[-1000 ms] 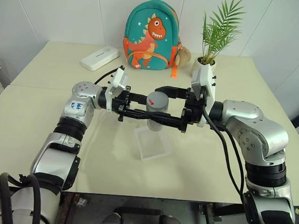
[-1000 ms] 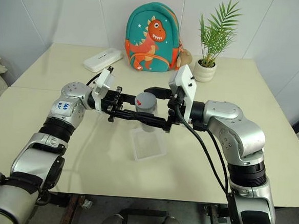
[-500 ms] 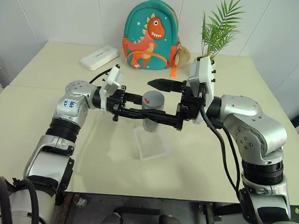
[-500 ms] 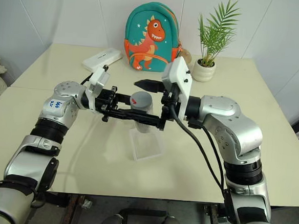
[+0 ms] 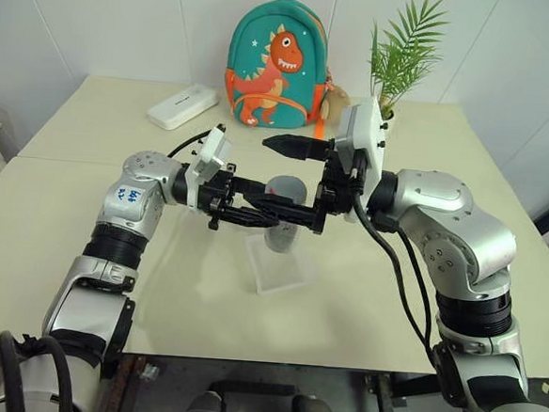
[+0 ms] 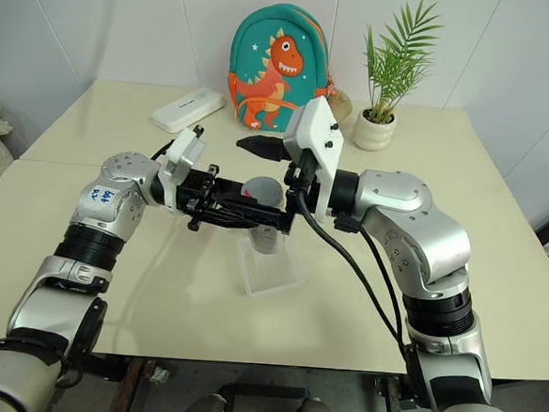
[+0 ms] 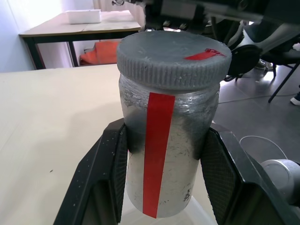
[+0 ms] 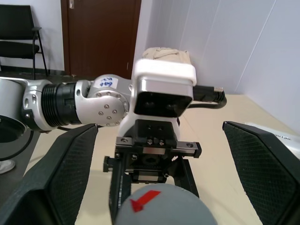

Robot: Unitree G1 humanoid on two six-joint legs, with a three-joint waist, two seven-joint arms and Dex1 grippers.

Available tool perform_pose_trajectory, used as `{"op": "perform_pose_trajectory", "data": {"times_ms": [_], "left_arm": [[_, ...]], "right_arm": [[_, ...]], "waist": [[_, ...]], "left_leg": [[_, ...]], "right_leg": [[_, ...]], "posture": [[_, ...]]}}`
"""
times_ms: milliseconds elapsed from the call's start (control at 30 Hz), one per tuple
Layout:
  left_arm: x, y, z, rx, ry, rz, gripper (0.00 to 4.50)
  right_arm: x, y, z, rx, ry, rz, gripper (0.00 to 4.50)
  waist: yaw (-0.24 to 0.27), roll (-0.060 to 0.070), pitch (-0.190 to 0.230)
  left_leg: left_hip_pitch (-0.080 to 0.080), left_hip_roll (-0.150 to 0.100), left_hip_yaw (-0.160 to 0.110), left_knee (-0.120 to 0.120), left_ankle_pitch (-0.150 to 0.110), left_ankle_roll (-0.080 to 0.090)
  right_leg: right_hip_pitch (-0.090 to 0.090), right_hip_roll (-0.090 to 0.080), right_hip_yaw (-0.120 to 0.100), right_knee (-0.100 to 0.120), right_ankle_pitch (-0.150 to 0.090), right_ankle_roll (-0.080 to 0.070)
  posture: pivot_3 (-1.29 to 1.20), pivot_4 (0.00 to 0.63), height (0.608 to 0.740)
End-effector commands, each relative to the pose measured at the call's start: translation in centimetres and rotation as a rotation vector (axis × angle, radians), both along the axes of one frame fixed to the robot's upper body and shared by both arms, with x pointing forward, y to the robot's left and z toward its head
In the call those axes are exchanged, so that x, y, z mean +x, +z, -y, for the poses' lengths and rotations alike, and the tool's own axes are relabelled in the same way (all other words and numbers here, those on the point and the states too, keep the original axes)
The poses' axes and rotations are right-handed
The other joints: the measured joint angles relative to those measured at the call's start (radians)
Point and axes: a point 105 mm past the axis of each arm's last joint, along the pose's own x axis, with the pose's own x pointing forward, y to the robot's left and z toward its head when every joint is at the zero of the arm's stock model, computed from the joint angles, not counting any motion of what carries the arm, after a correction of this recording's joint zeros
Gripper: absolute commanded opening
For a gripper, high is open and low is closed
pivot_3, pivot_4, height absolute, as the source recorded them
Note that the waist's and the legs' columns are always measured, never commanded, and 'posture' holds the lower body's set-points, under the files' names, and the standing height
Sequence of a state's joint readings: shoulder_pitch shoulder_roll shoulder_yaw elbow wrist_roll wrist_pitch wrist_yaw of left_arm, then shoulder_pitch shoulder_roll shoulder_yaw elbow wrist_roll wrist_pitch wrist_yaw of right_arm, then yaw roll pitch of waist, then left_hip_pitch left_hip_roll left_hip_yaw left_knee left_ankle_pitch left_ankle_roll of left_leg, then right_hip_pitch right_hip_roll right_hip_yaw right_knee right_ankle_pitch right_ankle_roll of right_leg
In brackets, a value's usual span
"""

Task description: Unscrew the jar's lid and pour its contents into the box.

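Above the tabletop (image 5: 84,240), left end effector (image 7: 161,154) stays clamped on the jar (image 5: 284,213); right end effector (image 5: 291,177), apart, hovers just above the lid (image 7: 173,58).

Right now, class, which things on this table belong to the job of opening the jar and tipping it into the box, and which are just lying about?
Belong to the job:
jar, held in the left gripper
lid, on the jar
box, on the table under the jar
right gripper, open by the lid

Just lying about:
backpack
potted plant
white case

Silver jointed arms with black cables, white wrist housings and black fingers (image 7: 101,187).
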State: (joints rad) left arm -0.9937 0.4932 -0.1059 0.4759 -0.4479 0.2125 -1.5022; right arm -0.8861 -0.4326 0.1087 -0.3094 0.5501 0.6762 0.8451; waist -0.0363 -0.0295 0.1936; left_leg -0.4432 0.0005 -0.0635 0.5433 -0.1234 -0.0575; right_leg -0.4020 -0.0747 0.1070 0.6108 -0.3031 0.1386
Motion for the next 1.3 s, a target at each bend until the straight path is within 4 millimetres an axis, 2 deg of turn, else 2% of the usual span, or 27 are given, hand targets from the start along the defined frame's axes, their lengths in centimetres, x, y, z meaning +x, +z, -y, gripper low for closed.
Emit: {"op": "perform_pose_trajectory", "data": {"times_ms": [33,333,933,1300], "left_arm": [[-1.4,0.9,0.0,-0.010,-0.090,0.036,1.88],[-1.9,0.7,-0.4,0.015,-0.090,0.021,1.88],[-1.1,0.8,-1.9,-0.002,0.011,0.018,1.88],[-0.4,0.7,-2.5,-0.009,0.054,0.011,1.88]], "right_arm": [[-0.3,0.5,-0.2,0.013,0.005,0.036,4.48],[0.5,0.3,0.2,-0.009,-0.040,0.045,4.48],[1.0,0.5,4.7,-0.071,-0.184,0.053,4.48],[1.0,0.5,6.7,-0.085,-0.258,0.045,4.48]], "waist": [[0.000,0.000,0.000],[-0.001,0.000,0.000],[0.001,0.000,0.000],[0.005,0.000,0.000]], "left_leg": [[0.000,0.000,0.000,0.000,0.000,0.000],[0.000,0.000,0.000,0.000,0.000,0.000],[0.000,0.000,0.000,0.001,0.000,0.000],[0.000,0.000,0.000,0.001,0.000,0.000]], "right_leg": [[0.000,0.000,0.000,0.000,0.000,0.000],[0.000,0.000,0.000,0.000,0.000,0.000],[0.000,0.000,0.000,0.000,-0.002,-0.003],[0.000,0.000,0.000,0.000,-0.002,-0.003]], "posture": [[0.00,0.150,0.740],[0.00,0.150,0.740],[0.00,0.150,0.740],[0.00,0.150,0.740]]}}
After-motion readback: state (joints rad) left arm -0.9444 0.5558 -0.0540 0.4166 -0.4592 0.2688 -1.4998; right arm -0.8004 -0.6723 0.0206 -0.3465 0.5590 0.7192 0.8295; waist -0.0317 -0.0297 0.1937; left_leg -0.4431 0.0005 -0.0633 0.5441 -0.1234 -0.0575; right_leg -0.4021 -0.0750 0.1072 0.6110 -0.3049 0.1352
